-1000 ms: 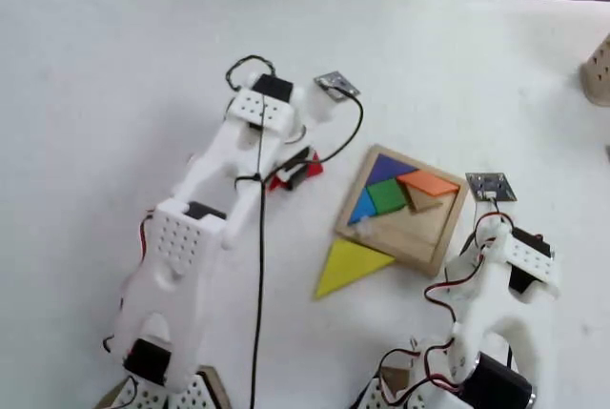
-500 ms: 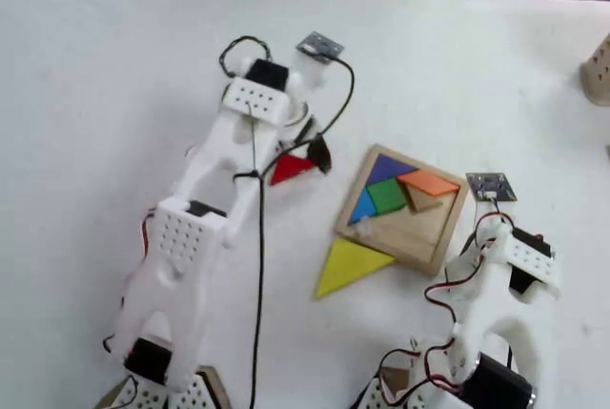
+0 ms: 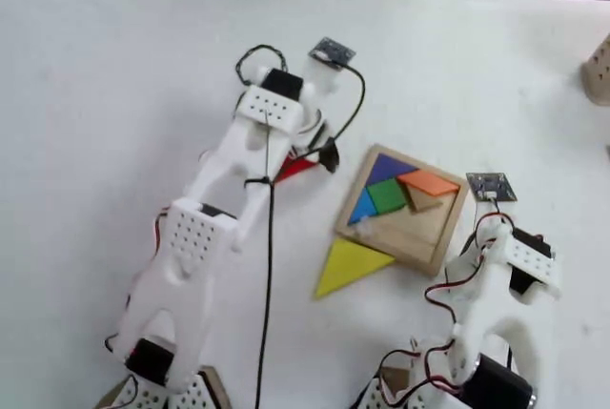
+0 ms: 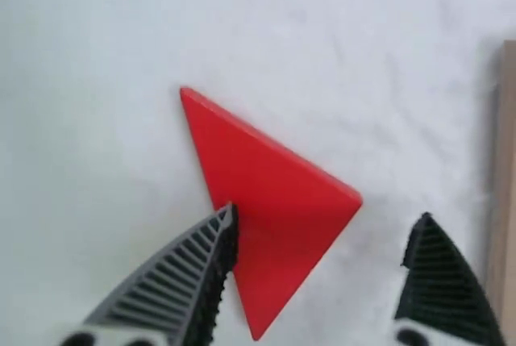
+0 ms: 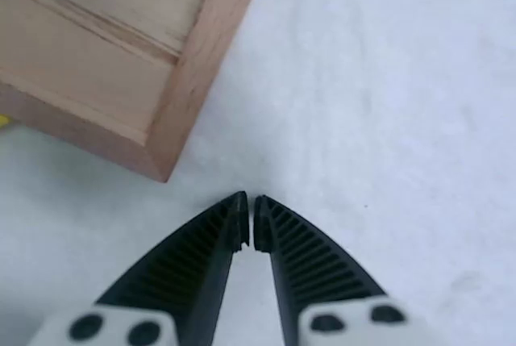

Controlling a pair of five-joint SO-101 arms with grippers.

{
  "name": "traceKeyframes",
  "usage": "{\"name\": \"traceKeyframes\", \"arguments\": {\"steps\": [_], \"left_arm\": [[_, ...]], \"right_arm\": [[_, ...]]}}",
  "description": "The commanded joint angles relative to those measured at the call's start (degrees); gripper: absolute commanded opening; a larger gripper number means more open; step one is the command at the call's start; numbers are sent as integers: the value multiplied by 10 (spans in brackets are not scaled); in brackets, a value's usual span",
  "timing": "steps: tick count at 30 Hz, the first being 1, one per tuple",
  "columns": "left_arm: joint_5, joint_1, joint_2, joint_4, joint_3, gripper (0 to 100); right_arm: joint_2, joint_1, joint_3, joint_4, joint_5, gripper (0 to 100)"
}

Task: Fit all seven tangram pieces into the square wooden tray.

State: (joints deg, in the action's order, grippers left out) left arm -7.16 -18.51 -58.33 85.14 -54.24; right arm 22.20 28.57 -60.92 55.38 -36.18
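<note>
At ten o'clock of the tray (image 3: 391, 249), left claw (image 4: 322, 241) gapes wide astride the red triangle (image 4: 266, 193); at three o'clock, right claw (image 5: 250, 221) sits closed, empty.

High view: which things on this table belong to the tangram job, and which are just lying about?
Job: wooden tray; purple piece, orange piece, green piece and blue piece inside it; yellow triangle by the tray; red triangle at the open left end effector.
Lying about: tan perforated object at the high view's right edge.
</note>
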Motion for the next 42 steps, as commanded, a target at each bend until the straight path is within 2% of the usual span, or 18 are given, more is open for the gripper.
{"name": "traceKeyframes", "arguments": {"steps": [1,14,23,29,31,36,42], "left_arm": [[4,8,7,4,-36,283],[-32,20,4,66,-118,283],[-27,28,3,72,-114,279],[-29,49,11,140,-120,274],[-28,44,12,163,-134,230],[-25,32,46,174,-111,23],[-26,22,205,171,98,20]], "right_arm": [[7,-4,3,-5,-8,18],[7,-4,3,-5,-8,18],[7,-4,3,-5,-8,18],[7,-5,3,-5,-8,18],[7,-5,3,-5,-8,18],[7,-5,3,-5,-8,18],[7,-5,3,-5,-6,18]]}}
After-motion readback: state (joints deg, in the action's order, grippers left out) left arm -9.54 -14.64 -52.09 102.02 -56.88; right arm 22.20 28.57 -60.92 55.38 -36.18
